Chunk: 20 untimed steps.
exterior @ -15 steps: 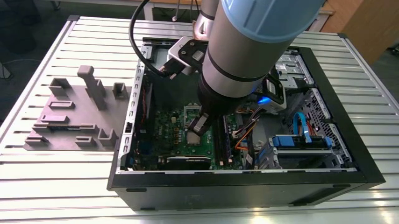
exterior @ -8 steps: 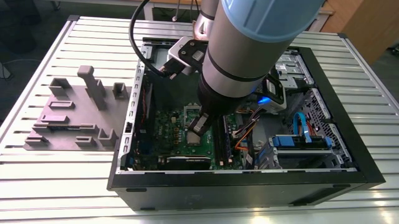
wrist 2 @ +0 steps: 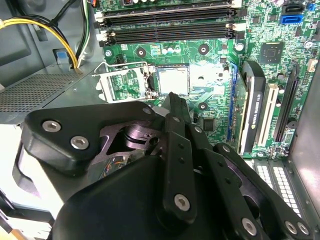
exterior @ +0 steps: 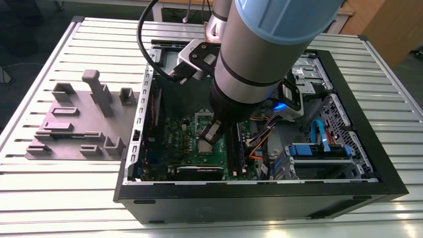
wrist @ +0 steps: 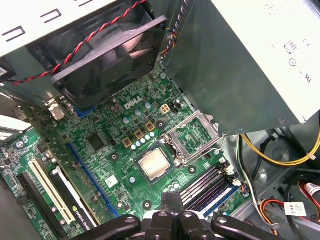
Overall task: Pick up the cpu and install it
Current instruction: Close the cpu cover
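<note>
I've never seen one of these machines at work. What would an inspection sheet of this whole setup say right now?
Surface: slatted metal table.
Job's things: cpu lies flat in the motherboard socket, retention frame swung open beside it.
Clutter: grey fixture block at the exterior view's left of the computer case.
Grippers: gripper hangs just above the cpu, not touching it.
Cables: yellow wires, red-black fan wires, blue cable.
Surroundings: case fan, memory sticks.

- You have 1 cpu [wrist: 153, 164], sat in the socket on 1 motherboard [wrist: 107, 150].
- 1 case fan [wrist: 107, 60].
- 1 open PC case [exterior: 264, 198].
- 1 grey fixture block [exterior: 76, 121] on 1 slatted table [exterior: 53, 198].
- 1 gripper [wrist 2: 172, 100].
</note>
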### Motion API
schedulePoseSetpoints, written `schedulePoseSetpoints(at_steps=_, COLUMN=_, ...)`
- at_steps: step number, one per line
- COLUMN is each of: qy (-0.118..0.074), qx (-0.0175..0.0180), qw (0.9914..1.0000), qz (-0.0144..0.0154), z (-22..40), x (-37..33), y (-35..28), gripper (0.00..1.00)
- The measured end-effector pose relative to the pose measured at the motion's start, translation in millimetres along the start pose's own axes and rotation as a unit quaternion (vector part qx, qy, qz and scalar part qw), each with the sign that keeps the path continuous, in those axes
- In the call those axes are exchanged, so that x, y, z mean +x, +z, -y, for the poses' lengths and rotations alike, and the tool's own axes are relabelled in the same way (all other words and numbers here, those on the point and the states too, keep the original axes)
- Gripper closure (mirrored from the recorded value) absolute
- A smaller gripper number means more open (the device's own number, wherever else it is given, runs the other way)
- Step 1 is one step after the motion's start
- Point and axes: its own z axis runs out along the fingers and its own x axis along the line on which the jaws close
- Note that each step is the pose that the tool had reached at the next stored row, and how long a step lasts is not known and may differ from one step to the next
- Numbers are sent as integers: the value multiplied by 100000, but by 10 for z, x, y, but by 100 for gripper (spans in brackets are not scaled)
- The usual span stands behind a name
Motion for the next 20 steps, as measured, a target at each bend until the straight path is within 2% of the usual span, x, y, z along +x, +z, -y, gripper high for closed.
schedulePoseSetpoints(at_steps=5, qy=2, qx=40, qw=100000, qz=-52, z=0, x=0, y=0, gripper=90)
schedulePoseSetpoints(at_steps=7, qy=11, qx=147, qw=100000, qz=-201, z=0, x=0, y=0, gripper=90)
schedulePoseSetpoints(at_steps=20, qy=12, qx=174, qw=100000, qz=-237, z=0, x=0, y=0, gripper=90)
